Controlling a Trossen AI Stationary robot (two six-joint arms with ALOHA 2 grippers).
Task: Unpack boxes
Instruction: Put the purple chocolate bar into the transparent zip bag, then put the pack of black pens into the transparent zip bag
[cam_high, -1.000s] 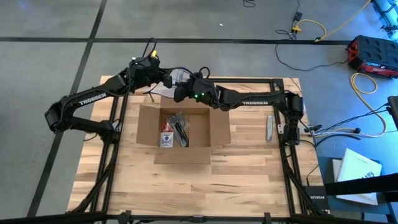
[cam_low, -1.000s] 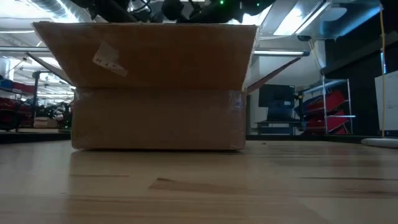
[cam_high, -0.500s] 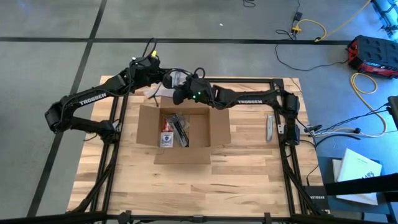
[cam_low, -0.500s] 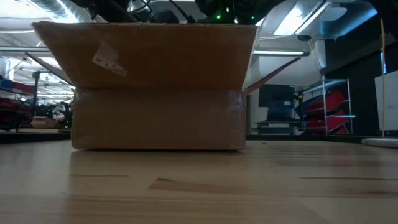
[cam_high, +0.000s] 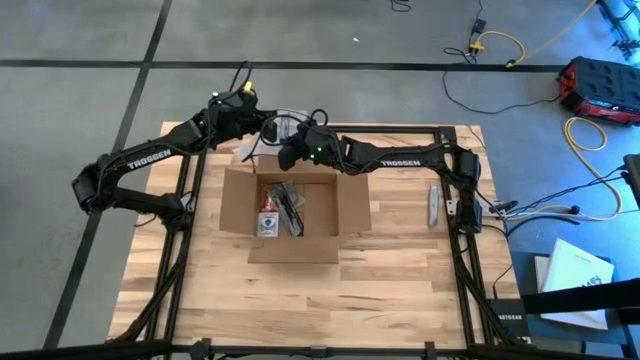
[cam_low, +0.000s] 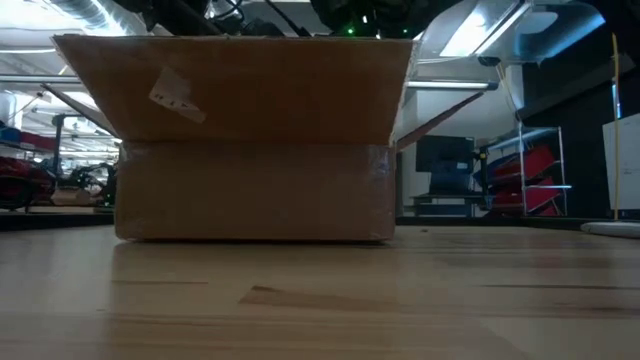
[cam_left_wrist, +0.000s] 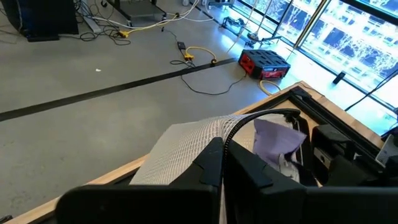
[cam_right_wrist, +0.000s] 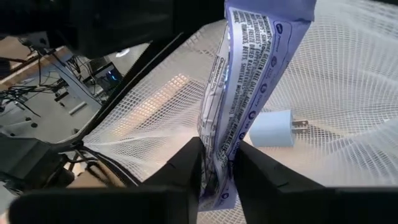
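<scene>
Both wrist views show right end effector (cam_right_wrist: 216, 163) pinching printed packet (cam_right_wrist: 249, 81).

Box (cam_high: 295, 212) is plain matt brown cardboard, table (cam_high: 400, 280) is pale wood planks — the bag (cam_right_wrist: 348, 93) looks like white mesh netting.

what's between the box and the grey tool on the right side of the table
Only bare wooden table lies between the box and the grey tool; the high view shows it.

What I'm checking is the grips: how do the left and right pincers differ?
The left pincer pinches a white mesh bag; the right pincer grips a printed packet. The left's fingers meet; the right's stand slightly apart around the packet. Both are by the cardboard box's back edge.
</scene>
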